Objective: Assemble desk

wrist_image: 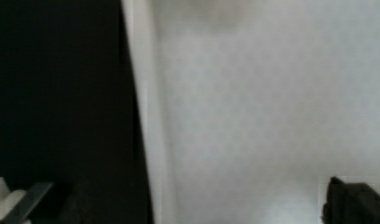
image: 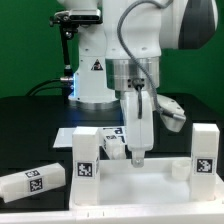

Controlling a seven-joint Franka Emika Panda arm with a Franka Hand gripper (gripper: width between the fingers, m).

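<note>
Nearest the lens lies the large flat white plastic rectangular top (image: 130, 195) of the kit, resting on the black work desk (image: 25, 125). The robot's two-finger hand (image: 136, 157) points straight down over the far part of this top, its tips low above the surface; whether they touch it cannot be told. In the wrist view the dark fingers (wrist_image: 359, 197) stand wide apart with only the white surface and the black desk between them, so the hand grips nothing.

One blocky white square leg with a black-and-white tag (image: 85, 156) stands upright at the top's corner on the exterior view's left of the hand. A second upright tagged leg (image: 203, 150) stands on the exterior view's right of it. A third tagged leg (image: 35, 180) lies on its side on the black desk, farther out past the left upright one. A fourth leg (image: 170, 112) lies behind the hand, toward the exterior view's left.
</note>
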